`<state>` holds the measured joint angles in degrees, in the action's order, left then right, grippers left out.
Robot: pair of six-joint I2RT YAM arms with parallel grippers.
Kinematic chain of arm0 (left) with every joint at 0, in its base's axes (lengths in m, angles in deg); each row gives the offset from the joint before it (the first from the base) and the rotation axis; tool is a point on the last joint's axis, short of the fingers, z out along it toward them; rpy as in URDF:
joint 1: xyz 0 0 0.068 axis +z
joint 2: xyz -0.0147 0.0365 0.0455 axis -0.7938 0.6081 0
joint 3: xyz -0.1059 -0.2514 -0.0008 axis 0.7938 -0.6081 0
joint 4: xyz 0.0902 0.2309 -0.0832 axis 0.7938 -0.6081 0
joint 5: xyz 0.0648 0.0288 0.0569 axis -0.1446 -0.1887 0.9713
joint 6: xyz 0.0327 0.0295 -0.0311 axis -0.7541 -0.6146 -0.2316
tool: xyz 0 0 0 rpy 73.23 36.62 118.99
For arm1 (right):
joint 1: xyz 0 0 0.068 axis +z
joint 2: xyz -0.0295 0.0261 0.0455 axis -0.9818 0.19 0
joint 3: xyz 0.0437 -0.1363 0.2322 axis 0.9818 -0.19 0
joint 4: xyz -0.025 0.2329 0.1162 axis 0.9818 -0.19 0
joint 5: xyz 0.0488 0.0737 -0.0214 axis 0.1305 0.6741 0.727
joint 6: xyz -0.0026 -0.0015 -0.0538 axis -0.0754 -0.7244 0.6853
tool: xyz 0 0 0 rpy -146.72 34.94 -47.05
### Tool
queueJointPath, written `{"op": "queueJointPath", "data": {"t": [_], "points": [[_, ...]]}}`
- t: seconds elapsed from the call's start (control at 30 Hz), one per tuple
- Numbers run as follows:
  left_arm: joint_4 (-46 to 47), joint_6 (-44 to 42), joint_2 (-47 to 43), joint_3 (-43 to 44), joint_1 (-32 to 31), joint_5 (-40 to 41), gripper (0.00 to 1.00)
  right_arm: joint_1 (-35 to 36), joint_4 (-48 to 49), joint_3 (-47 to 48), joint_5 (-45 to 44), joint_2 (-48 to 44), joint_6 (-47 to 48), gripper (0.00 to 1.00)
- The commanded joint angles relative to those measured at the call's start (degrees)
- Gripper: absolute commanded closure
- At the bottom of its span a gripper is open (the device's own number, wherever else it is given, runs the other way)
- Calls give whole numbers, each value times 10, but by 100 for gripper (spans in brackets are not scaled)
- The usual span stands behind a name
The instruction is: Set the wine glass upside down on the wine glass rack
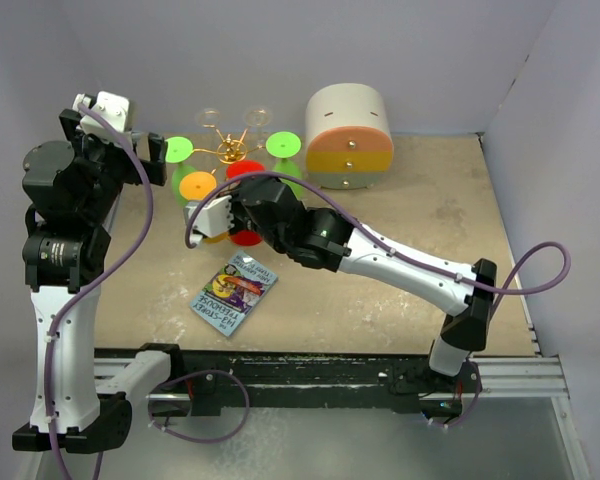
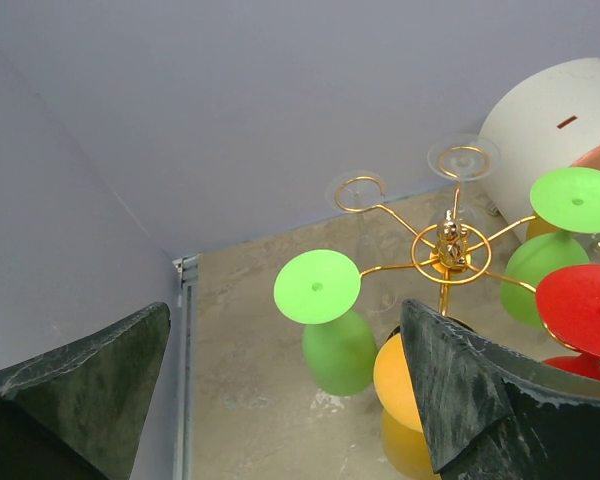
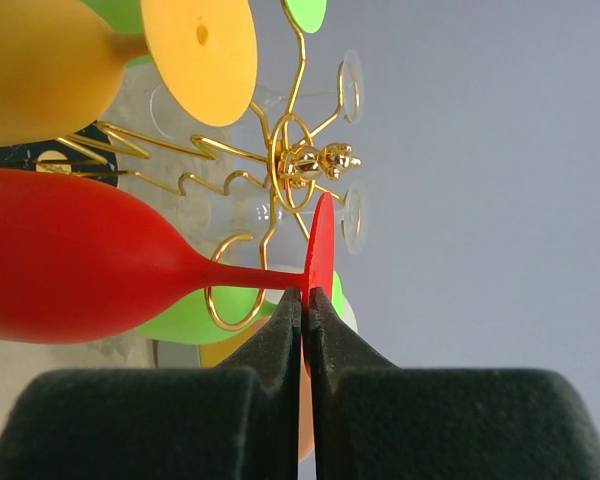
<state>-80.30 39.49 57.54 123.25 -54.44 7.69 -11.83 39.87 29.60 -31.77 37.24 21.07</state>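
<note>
The red wine glass (image 3: 80, 260) is already inverted at the wine glass rack (image 3: 295, 160), which stands near the far edge of the table, towards its left corner. My right gripper (image 3: 305, 300) has its fingers pinched nearly together on the rim of the glass's foot. The stem appears to run through one of the gold loops. I cannot tell whether the loop is bearing the weight yet.

I judge the carry and the flip done. What is left is to seat the foot on the loop, release and back out without knocking the neighbours.

Only the right wrist view shows the pinch and the loop at the stem; from above, the arm covers both. The left wrist view shows the red foot about level with the green glass (image 2: 318, 285) feet, and the left gripper (image 2: 285, 312) spread wide with nothing in it. The top view shows the drawer box (image 1: 348, 135) at the far edge and a booklet (image 1: 234, 293) nearer me.
</note>
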Motion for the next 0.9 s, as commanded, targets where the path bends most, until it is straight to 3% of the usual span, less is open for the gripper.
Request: {"op": "queueJointPath", "data": {"t": [0.0, 0.87], "points": [[31, 14, -6, -1, 6, -15, 1, 3, 32, 23, -9, -1, 22, 100], [38, 11, -9, -3, 8, -22, 1, -32, 49, 62, 43, 51, 45, 100]]}}
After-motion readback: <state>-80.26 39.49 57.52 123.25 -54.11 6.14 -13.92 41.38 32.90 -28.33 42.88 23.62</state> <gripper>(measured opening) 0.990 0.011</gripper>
